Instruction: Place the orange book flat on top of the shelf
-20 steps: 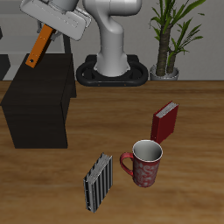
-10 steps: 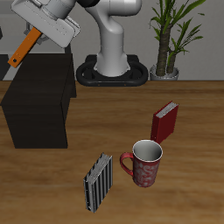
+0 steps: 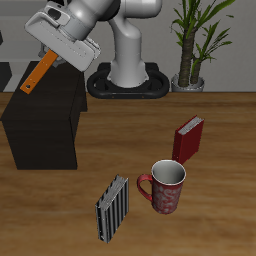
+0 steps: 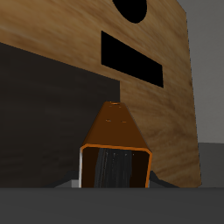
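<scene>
While my tool (image 3: 52,62) stays clamped on the orange book (image 3: 40,73), I hold that book tilted in the air above the shelf (image 3: 42,125), which sits toward the desk's (image 3: 220,215) back corner; the book's lower end hangs over the shelf's flat top, and I cannot tell whether it touches. From my wrist, the orange book (image 4: 115,140) runs away from me with its dark grey page edges facing me and the dark shelf top (image 4: 44,96) beneath it. I count three books in all: one orange in my grip, one red book (image 3: 188,139) standing near the middle of the desk, and one grey-and-black striped book (image 3: 113,208) standing near the front edge. One red mug (image 3: 165,187) stands between those two, just beside the striped one. One potted plant (image 3: 195,45) stands beyond the back edge. Since half a second ago, the orange book has come lower and farther over the shelf; the red book, striped book and mug have not moved.
</scene>
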